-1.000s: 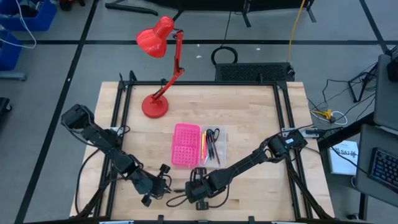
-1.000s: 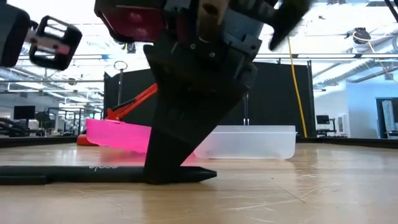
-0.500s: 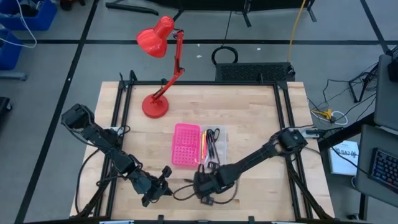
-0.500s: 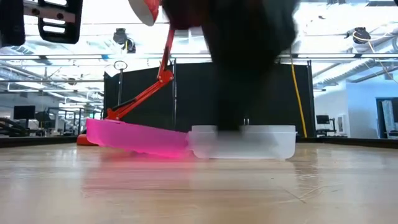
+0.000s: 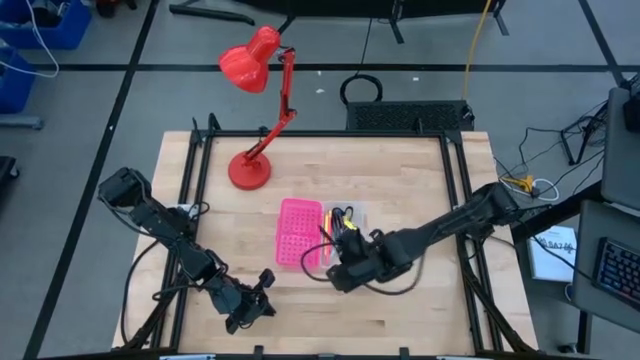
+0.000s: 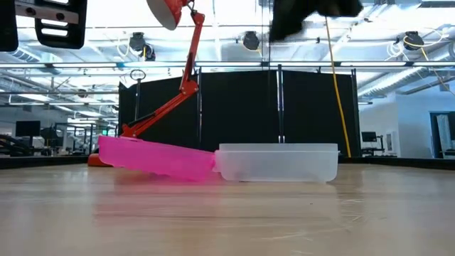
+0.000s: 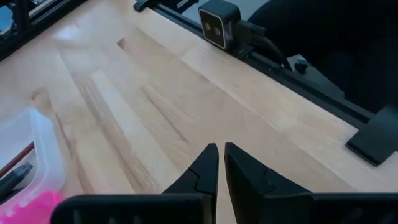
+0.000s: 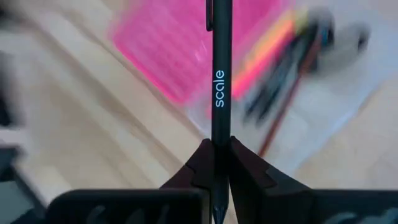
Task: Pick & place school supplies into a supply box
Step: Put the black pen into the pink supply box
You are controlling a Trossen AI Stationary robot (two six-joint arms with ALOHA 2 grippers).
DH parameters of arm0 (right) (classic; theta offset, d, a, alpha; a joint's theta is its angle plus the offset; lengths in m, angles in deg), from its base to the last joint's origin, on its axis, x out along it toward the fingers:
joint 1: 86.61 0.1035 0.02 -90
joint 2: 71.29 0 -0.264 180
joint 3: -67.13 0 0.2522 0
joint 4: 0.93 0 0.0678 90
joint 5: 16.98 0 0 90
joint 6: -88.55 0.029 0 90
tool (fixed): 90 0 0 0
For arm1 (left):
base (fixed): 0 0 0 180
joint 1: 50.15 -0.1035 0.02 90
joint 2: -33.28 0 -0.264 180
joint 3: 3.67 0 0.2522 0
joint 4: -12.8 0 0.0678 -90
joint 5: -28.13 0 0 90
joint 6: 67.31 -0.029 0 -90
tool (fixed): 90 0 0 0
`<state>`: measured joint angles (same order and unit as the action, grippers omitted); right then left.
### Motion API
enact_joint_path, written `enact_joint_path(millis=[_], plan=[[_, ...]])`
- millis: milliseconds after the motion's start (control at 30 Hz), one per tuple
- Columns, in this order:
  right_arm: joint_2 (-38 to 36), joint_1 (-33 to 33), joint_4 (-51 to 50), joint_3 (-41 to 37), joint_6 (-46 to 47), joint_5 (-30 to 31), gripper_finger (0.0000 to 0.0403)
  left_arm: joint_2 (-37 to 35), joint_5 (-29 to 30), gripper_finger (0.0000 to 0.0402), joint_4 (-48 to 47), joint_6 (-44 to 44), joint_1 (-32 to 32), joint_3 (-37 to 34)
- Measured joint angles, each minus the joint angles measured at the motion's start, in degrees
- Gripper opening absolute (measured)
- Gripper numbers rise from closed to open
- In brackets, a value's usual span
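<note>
The supply box lies open at mid-table, its pink half (image 5: 298, 236) joined to a clear tray half (image 5: 347, 226) that holds several pens and pencils (image 8: 292, 68). My right gripper (image 5: 338, 258) hangs above the box's near edge, shut on a black pen (image 8: 221, 74) printed "scale". In the low view only a dark blur of it (image 6: 306, 13) shows above the clear tray (image 6: 277, 162). My left gripper (image 5: 263, 300) waits near the front left, shut with nothing in it (image 7: 221, 163). The scissors do not show clearly. My right gripper pinches the black pen's barrel near its pointed end (image 8: 220, 142) between the two fingers. The fingers slant down from the table's right side. The pen runs on past the fingertips, in line with them, its clip end farthest out. It is lifted clear of table and box.
A red desk lamp (image 5: 255, 110) stands at the far left, its base (image 5: 248, 172) on the table. A small camera (image 7: 219, 23) sits at the front edge. Bare wood lies to the right of the box and along the front.
My right gripper has risen from the table near the front edge with the black pen, which lay flat there and now hangs clear. It has gone toward the box and rolled about its wrist. My left gripper has rolled a little in place.
</note>
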<state>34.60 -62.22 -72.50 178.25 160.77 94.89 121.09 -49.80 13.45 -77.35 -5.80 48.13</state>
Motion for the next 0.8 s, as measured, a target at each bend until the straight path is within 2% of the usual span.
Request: enact_joint_path(millis=[200,333,667,800], plan=[[-1.7,-4.6,14.4,-13.6,6.7,-2.7,0.0019,0.0,0.4,0.0037,-1.5,0.0,0.0,0.0],[-1.0,-8.1,24.9,-21.8,7.7,-5.8,0.0019,0.0,0.9,0.0037,-1.1,-0.6,-0.1,0.0],[-1.6,-13.9,41.8,-30.7,6.6,-11.6,0.0019,0.0,1.5,0.0037,-1.3,-0.3,-0.1,0.0],[-1.4,-14.7,44.7,-34.2,8.0,-11.6,0.0019,0.0,1.5,0.0037,-1.2,0.7,-0.1,0.0]])
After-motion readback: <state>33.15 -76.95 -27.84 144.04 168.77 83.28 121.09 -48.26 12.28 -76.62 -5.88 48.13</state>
